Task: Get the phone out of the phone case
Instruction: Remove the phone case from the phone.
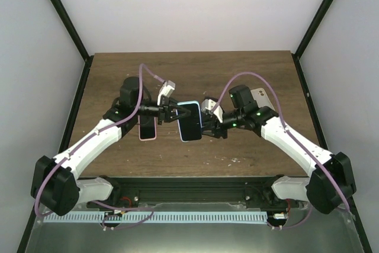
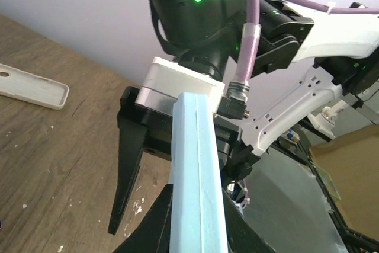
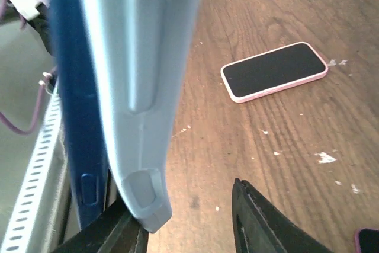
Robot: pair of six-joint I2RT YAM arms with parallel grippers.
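The phone in its light blue case point(image 1: 189, 121) hangs above the middle of the table between both arms. My left gripper point(image 1: 170, 112) grips it from the left. In the left wrist view its fingers point(image 2: 148, 229) press both sides of the case's edge point(image 2: 195, 170). My right gripper point(image 1: 208, 125) is at the phone's right side with its jaws wide apart. In the right wrist view the case's side with its button bumps point(image 3: 139, 87) rests by the left finger point(image 3: 109, 235). The dark blue phone edge point(image 3: 71, 117) shows beside it. The right finger point(image 3: 260, 223) stands well clear.
A pink-cased phone point(image 1: 147, 128) lies face up on the table under the left arm, and shows in the right wrist view point(image 3: 275, 70). An empty white case point(image 1: 260, 94) lies at the back right, and shows in the left wrist view point(image 2: 32, 87).
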